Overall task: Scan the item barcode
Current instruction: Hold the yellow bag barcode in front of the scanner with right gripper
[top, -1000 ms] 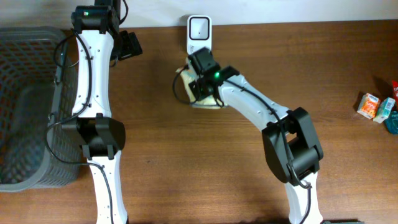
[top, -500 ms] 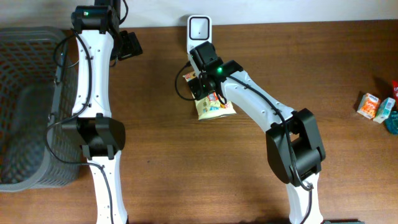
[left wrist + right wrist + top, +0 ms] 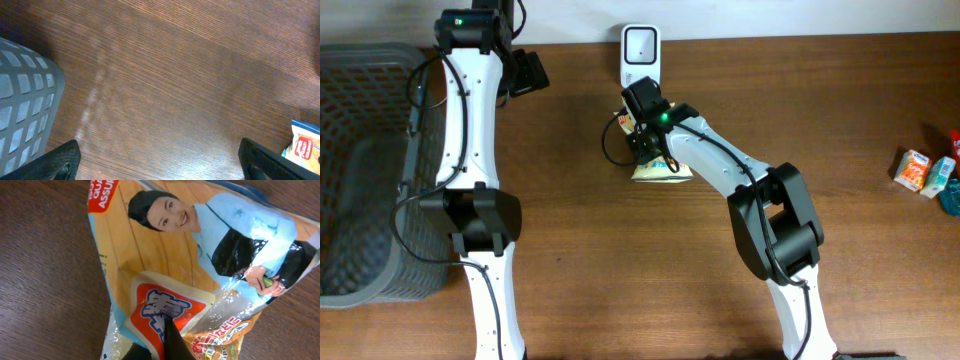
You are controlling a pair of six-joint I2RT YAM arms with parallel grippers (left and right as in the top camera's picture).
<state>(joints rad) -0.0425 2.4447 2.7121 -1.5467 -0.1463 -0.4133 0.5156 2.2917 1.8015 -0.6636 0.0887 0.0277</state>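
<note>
R gripper [image 3: 648,148] clamping snack pkt [image 3: 200,270] on brown wood table [image 3: 620,265] just before scanner [image 3: 640,45]; L gripper [image 3: 161,162] hanging jaws apart, left of scanner.

Three views: one from above, two from the wrists.
My overhead camera looks straight down on the whole brown wooden table [image 3: 880,280]; the left wrist camera faces the tabletop near the grey mesh basket [image 3: 25,100], catching an edge of the glossy printed snack packet [image 3: 306,145] that fills my close right wrist view.
</note>
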